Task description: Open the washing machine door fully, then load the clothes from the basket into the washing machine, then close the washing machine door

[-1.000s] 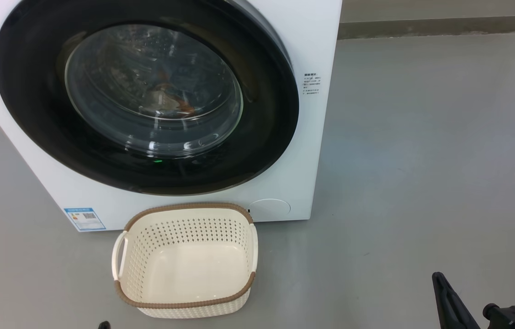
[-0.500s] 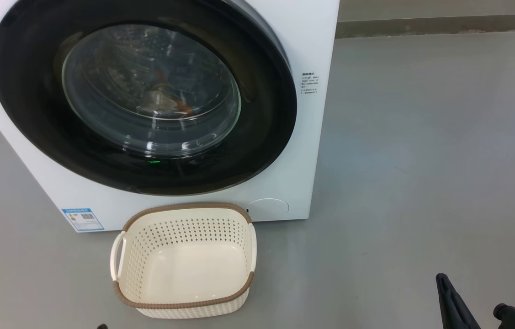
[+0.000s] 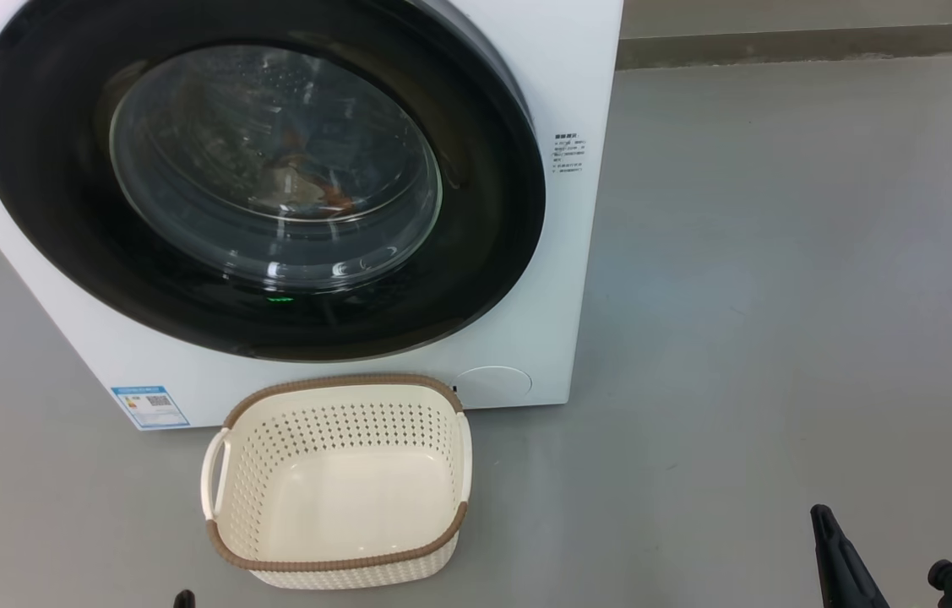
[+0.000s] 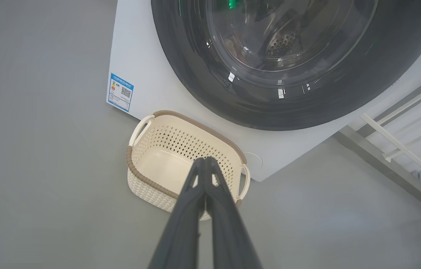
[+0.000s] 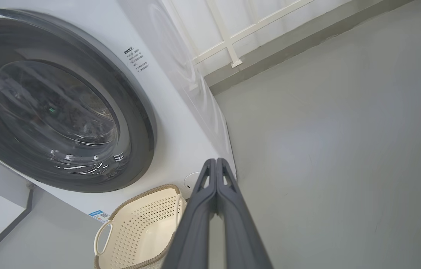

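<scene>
door: washing machine door point(image 3: 273, 169) shut on washing machine point(image 3: 564, 76), ahead of both pincers | clothes point(image 3: 319, 192) behind its glass | basket point(image 3: 340, 384) on floor point(image 3: 780, 295), near ahead of left pincer point(image 4: 206, 160), leftward of right pincer point(image 5: 216, 161) | both pincers: fingers pressed together, holding nothing

It reads as a plain laundry corner. A white front-loading washing machine point(image 3: 526, 355) stands directly on a smooth grey floor point(image 3: 780, 338), with a perforated laundry basket point(image 3: 340, 564) just in front of it. A dull skirting strip point(image 3: 813, 46) runs along the far wall, and white railing point(image 5: 226, 39) stands at the far right.
</scene>
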{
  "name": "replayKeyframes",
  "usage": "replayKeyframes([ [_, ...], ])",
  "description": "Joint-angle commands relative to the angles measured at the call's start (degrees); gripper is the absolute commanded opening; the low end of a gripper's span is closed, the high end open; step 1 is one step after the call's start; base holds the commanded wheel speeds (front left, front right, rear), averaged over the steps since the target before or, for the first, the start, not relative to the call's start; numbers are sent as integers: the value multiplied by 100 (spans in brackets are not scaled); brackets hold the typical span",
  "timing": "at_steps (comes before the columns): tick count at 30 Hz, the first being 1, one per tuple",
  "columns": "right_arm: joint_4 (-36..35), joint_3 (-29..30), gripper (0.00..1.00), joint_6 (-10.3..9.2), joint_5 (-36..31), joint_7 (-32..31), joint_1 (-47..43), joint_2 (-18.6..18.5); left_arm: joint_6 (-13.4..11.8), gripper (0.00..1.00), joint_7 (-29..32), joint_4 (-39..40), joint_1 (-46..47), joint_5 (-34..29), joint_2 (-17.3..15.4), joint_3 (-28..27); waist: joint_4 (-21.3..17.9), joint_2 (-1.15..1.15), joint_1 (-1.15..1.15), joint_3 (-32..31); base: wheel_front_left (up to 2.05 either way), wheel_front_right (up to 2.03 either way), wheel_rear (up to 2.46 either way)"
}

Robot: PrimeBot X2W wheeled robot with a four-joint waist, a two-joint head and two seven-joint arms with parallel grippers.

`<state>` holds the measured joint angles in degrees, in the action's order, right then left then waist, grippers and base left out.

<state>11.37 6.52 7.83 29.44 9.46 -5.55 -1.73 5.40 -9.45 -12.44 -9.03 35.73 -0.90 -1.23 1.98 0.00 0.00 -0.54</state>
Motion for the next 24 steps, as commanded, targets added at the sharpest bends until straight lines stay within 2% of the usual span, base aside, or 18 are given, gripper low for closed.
replayKeyframes([
  [1,-107,-2,0,-9,248,-57,271,-39,50,0,68,101,295,218,-81,-108,-5,0,0,2,0,0,0],
  [24,-17,-1,0,-15,1706,-430,489,-58,88,0,437,37,592,1532,-110,-209,-52,0,0,19,0,0,0],
])
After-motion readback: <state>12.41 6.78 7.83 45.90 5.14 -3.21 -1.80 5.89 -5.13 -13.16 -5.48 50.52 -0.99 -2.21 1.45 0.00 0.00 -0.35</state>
